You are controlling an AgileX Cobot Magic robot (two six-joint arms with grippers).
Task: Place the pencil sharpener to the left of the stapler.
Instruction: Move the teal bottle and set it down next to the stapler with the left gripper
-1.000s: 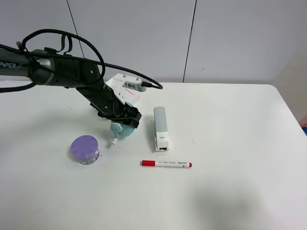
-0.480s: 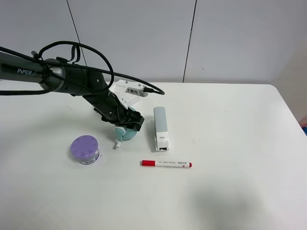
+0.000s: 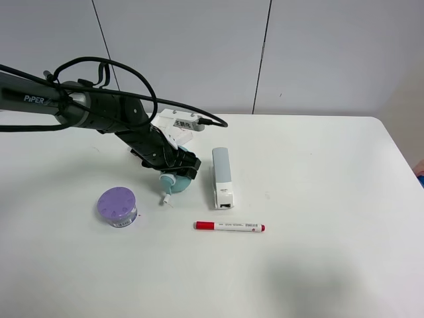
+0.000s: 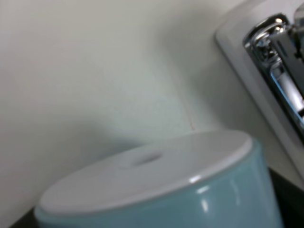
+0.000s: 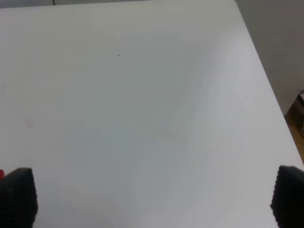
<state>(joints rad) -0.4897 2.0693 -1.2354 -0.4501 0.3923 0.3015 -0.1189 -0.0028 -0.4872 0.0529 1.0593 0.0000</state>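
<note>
**Sharpener gripped just left of the stapler**

In the high view the left arm (image 3: 99, 112) comes in from the upper left edge of the frame, black with looping cables, and reaches down toward the middle. Below it, at lower left, a purple round tub (image 3: 117, 206) stands on the white bench (image 3: 318, 172), well apart from the other things.

To the right of the tub, left of centre, the left jaws are closed around the pencil sharpener (image 3: 175, 183). Its teal body shows beneath the black fingers, and its small white crank handle (image 3: 165, 197) sticks out toward the lower left. The sharpener hangs low at the bench surface, but whether it rests there cannot be told. Behind the wrist, toward the top, the arm's own white labelled camera housing shows.

Just right of the sharpener, with a narrow gap between them, lies the stapler (image 3: 222, 177), its length running from top to bottom of the frame. Below it a red marker (image 3: 229, 226) lies crosswise.

In the left wrist view the sharpener (image 4: 156, 190) fills the lower frame, teal with a white top face. The stapler (image 4: 278, 66) shows at the upper right corner, its metal parts shining.

The right wrist view shows mostly bare bench (image 5: 142, 95). The right jaws are spread wide with nothing between them, one dark fingertip (image 5: 19, 194) in each lower corner.
</note>
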